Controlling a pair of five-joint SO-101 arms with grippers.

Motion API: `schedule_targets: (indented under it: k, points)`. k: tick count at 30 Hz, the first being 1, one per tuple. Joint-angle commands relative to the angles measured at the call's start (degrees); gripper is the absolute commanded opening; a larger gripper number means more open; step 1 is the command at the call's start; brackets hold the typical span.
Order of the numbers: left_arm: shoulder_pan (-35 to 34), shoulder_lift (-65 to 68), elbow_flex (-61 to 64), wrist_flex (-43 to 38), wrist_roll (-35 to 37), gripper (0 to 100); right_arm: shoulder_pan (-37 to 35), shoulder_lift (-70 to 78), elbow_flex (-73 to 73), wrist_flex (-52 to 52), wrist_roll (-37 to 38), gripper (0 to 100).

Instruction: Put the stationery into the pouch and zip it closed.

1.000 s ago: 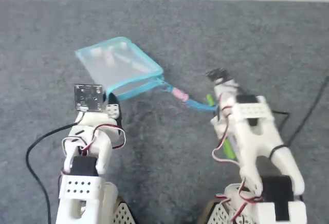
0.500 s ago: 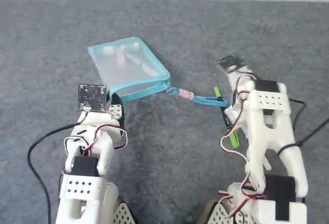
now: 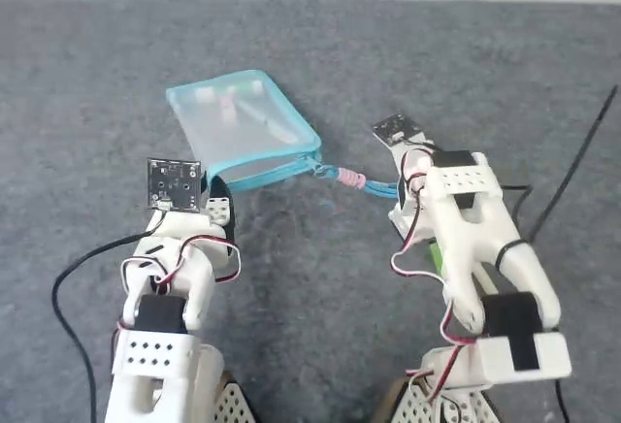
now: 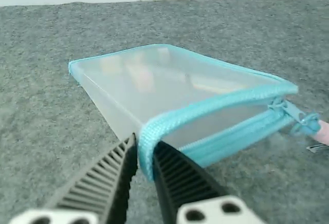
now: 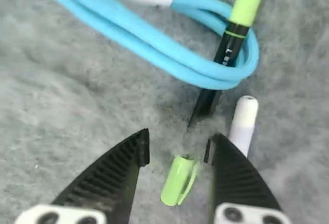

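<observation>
Green pen (image 3: 437, 254) — mostly under right arm (image 3: 475, 234)

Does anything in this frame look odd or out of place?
Yes. The green-and-black pen seems threaded through the blue cord loop on the pouch, so it may snag. Its tip end has a green cap on it and lies on the mat under the open right gripper, beside a white pen.

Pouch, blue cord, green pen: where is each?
pouch (image 4: 154, 80), left wrist view, clear side panel.
blue cord (image 5: 139, 40), right wrist view, looped strand.
green pen (image 5: 249, 0), right wrist view, green barrel.
</observation>
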Motion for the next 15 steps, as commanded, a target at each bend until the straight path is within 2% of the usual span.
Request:
schedule_targets:
  k: [1, 6, 9, 10, 15]
  points:
    - [0.7, -1.1, -1.1, -0.6, -0.4, 1, -0.8, 1.3, -0.7, -1.4, -1.0, 14.5]
    - [0.7, -1.1, -1.1, -0.6, -0.4, 1, 0.6, 5.8, -0.7, -3.0, -1.0, 7.4]
    - [0.7, -1.1, -1.1, -0.6, -0.4, 1, 3.6, 6.3, -0.8, -2.6, -1.0, 0.2]
    - [0.7, -1.1, -1.1, -0.6, -0.4, 1, 4.9, 5.7, -0.8, -2.3, -0.7, 0.7]
    - [0.7, -1.1, -1.1, -0.7, -0.4, 1, 9.8, -2.5, -0.8, 8.0, 10.8, 0.6]
